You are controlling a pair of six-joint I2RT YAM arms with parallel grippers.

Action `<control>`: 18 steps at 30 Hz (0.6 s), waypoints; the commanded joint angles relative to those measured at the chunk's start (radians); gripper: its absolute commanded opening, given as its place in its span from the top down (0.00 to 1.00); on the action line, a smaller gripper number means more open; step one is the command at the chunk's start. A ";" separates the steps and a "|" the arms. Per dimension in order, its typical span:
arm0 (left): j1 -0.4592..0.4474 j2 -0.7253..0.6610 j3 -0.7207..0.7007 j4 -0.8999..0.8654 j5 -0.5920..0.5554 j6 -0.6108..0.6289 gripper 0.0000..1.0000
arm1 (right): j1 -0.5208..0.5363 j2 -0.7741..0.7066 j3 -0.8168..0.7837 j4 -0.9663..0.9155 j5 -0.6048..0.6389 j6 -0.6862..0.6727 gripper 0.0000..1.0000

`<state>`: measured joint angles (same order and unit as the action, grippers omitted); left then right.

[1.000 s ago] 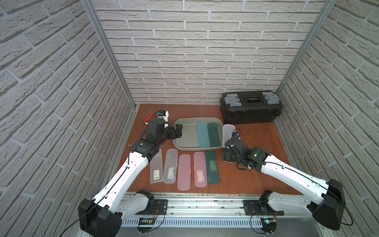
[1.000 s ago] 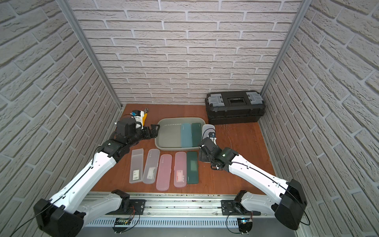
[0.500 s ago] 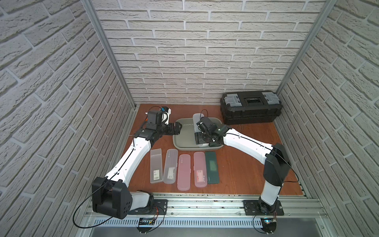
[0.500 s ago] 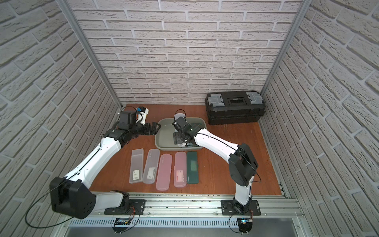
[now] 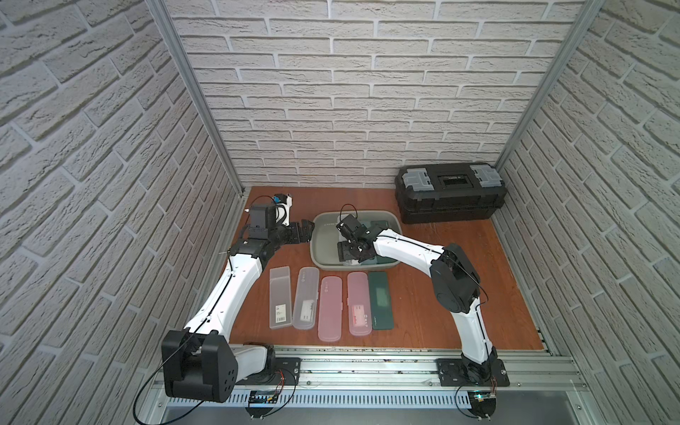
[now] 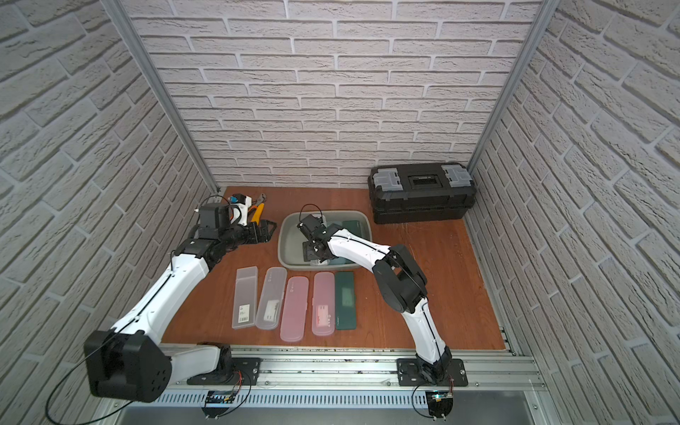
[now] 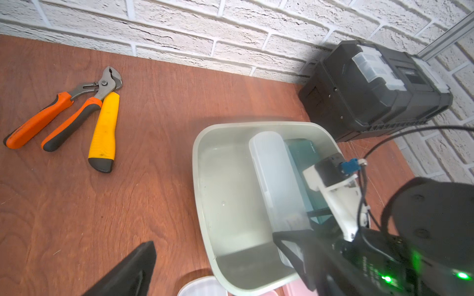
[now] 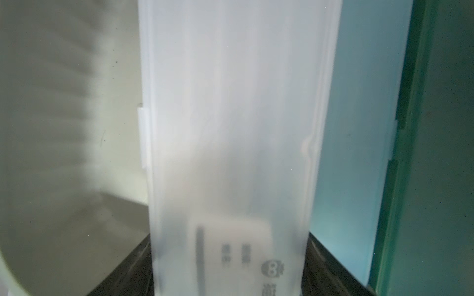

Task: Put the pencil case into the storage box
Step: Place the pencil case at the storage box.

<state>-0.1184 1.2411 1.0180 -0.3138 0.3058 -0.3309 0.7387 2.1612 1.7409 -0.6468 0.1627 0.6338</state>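
The storage box [image 5: 317, 254] [image 6: 284, 254] is a shallow grey-green tub at the middle back of the table. My right gripper [image 5: 349, 252] [image 6: 312, 252] reaches down inside it. It is shut on a frosted white pencil case [image 8: 230, 123] [image 7: 273, 174], whose sides are pinched between the black fingers [image 8: 128, 271]. The case lies lengthways beside a teal case [image 8: 356, 128] and a dark green case [image 8: 448, 153] on the box's floor. My left gripper [image 5: 307, 230] [image 7: 213, 264] is open at the box's left rim [image 7: 202, 200]. One finger is over the table and one is over the box.
Several more pencil cases lie in a row in front of the box: clear [image 5: 280, 301], pink [image 5: 331, 312] and dark green [image 5: 381, 300]. A black toolbox [image 5: 450, 193] stands at the back right. Orange pliers [image 7: 64, 110] and a yellow-handled tool [image 7: 104, 133] lie at the back left.
My right gripper has carried the white pencil case from the table right of the box into the box. The left gripper has stayed open at the box's left rim.
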 commanded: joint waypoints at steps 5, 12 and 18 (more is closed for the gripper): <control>-0.007 0.038 0.003 0.044 0.049 -0.013 0.01 | 0.006 0.067 0.120 0.001 0.010 0.026 0.29; -0.007 0.031 0.004 0.038 0.019 -0.008 0.01 | 0.010 0.089 0.121 -0.011 -0.006 0.021 0.12; -0.008 0.027 0.004 0.036 0.013 -0.007 0.02 | 0.010 0.053 0.135 -0.020 0.004 -0.014 0.08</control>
<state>-0.1200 1.2793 1.0180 -0.3099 0.3244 -0.3374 0.7425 2.2517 1.8469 -0.6556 0.1555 0.6407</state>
